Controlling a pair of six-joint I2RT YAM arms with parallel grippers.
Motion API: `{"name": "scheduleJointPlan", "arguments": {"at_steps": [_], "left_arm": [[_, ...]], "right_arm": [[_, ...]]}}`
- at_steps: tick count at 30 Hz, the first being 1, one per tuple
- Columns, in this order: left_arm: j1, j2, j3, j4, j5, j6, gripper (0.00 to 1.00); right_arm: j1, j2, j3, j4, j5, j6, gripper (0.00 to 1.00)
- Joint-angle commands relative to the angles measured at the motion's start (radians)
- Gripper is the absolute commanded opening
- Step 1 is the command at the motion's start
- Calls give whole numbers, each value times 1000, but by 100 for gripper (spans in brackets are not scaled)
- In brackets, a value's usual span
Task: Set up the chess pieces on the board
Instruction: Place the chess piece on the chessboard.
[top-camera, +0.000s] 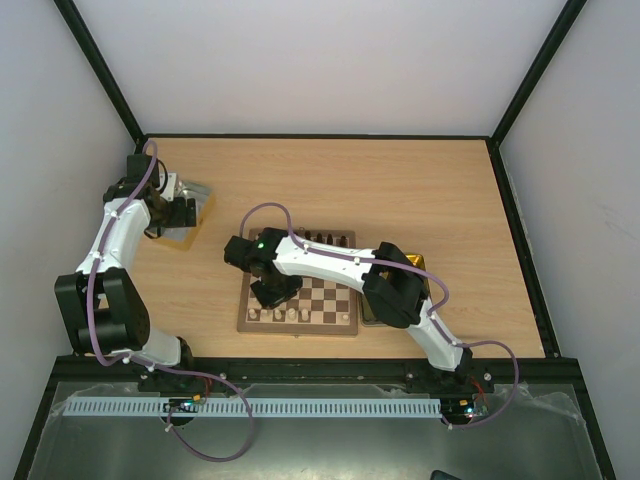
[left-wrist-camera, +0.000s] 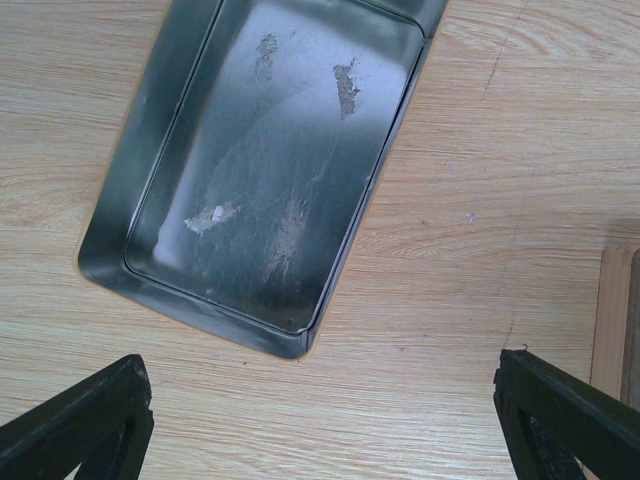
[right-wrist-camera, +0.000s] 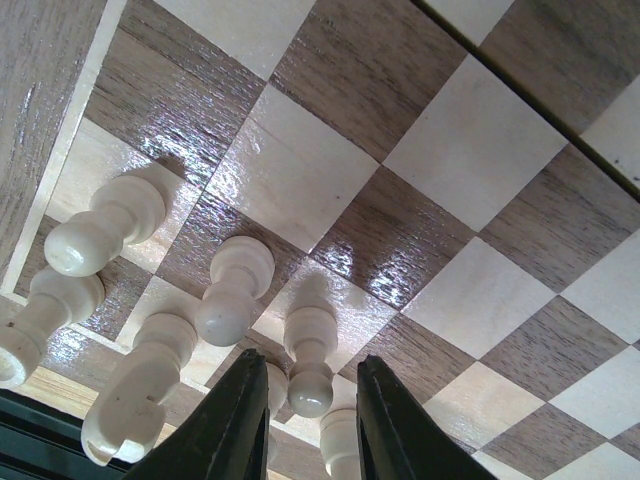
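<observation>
Overhead, we see the right gripper (top-camera: 272, 292) low over the board's (top-camera: 330, 297) near rows, with cream chess pieces (top-camera: 283, 314) standing just below it and dark chess pieces (top-camera: 315, 237) lining the row beyond it. The left gripper (top-camera: 170, 213) hangs over a silver tray (top-camera: 198, 195), well apart from the board.

From the left wrist, its jaws stand wide apart with nothing between them, the tray lying ahead of them.

From the right wrist, the jaws sit narrowly apart around a cream pawn (right-wrist-camera: 310, 345) standing on its square, a slim gap either side.

We judge a pawn placement is finishing. The next move calls for a straight lift that avoids the neighbours crowded just to the gripper's left.
</observation>
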Motion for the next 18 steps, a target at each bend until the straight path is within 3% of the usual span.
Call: {"name": "scheduleJointPlan", "arguments": {"at_steps": [1, 18], "left_arm": [[-4, -16, -6, -10, -1, -5, 93], [-4, -17, -7, -9, 2, -4, 93]], "right_arm": [[-2, 14, 19, -31, 24, 6, 24], [-2, -4, 63, -54, 89, 14, 23]]}}
